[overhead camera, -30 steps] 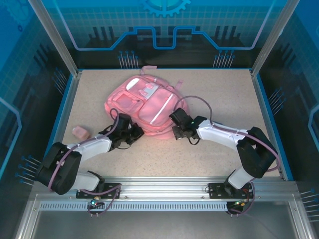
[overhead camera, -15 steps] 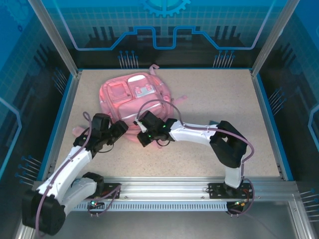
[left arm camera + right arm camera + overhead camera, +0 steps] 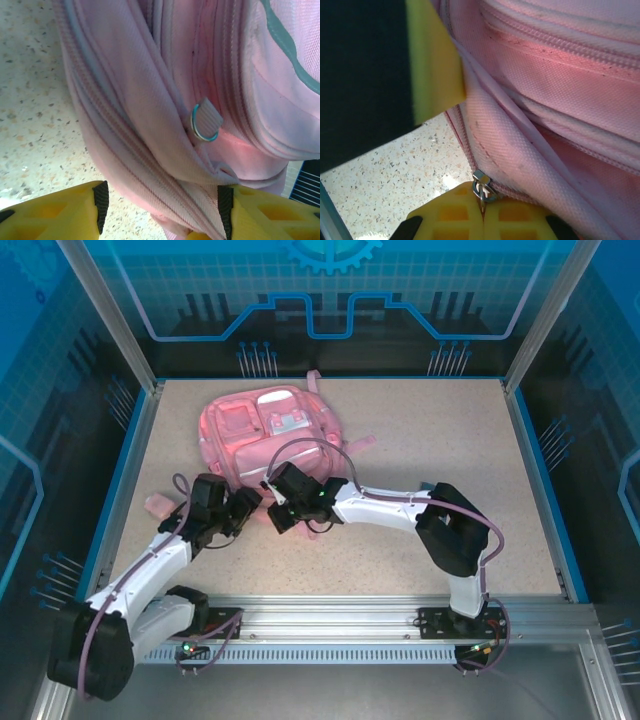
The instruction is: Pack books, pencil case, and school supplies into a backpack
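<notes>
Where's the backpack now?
In the top view the backpack lies left of centre on the table, its near edge at the left gripper and right gripper.

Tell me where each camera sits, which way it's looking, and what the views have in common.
Top external: above and behind the arms, looking down on the table, backpack, left gripper and right gripper.
Left wrist: on the left arm, facing backpack fabric between its open yellow fingers.
Right wrist: on the right arm, facing the zipper pull pinched by its shut fingers.
Shared: all show the pink backpack.
</notes>
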### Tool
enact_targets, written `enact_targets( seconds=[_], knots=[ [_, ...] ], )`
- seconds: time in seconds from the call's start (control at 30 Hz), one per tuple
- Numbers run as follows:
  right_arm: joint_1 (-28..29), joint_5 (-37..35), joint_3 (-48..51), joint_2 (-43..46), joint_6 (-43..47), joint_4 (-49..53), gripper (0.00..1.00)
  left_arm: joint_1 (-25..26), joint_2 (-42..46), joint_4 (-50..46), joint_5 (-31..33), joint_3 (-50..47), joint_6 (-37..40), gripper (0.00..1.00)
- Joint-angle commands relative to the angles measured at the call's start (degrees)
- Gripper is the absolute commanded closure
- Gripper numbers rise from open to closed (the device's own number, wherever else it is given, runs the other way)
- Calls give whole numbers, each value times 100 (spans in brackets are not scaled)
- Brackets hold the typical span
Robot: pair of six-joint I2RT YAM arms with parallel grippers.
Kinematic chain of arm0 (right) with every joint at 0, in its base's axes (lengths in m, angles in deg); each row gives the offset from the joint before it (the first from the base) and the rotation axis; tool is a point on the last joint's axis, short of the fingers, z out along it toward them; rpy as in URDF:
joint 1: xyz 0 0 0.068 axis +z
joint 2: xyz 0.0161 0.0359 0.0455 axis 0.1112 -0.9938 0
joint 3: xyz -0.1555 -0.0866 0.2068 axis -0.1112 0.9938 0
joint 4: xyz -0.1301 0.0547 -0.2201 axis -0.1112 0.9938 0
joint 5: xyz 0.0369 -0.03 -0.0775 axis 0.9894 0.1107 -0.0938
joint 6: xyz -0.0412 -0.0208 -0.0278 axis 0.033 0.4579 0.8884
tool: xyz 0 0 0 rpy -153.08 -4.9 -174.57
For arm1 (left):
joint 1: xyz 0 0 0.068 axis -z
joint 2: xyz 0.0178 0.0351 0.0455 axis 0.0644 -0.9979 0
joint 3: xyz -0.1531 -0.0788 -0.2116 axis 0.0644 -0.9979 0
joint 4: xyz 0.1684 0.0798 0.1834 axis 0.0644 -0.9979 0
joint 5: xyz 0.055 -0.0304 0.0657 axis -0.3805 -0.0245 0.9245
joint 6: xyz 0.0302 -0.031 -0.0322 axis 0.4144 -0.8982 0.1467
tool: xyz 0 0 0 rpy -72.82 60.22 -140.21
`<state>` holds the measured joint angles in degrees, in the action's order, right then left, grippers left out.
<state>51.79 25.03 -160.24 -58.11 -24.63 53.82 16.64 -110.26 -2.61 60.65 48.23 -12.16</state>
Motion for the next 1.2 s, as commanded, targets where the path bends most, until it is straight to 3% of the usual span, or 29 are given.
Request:
enact_targets(
  seconds=[0.0,0.07,0.33,0.5,0.7,0.87,1.03,1.17],
  knots=[
    [185,-87,-190,42,-97,50,100,-32,-157,870,-63,-82,-164,41],
    [216,-200,-197,63,-149,125,100,-29,-251,884,-43,-119,-152,48],
    [284,-1723,-177,372,-425,1177,100,-32,-288,576,455,-199,106,100],
    [58,-2652,159,705,-508,1881,100,-35,-212,354,539,-212,310,100],
    [-848,-2834,884,1096,-245,1831,100,-38,-18,67,467,-203,570,100],
    [-1568,-2537,969,1145,-28,1669,100,-38,-52,234,103,-186,778,100],
    [-1416,-1943,1380,1558,-8,1761,100,-38,-456,560,-307,88,1086,100],
    [-1096,-737,2016,2011,-134,1379,100,-39,-768,617,-178,363,1179,100]
  ],
)
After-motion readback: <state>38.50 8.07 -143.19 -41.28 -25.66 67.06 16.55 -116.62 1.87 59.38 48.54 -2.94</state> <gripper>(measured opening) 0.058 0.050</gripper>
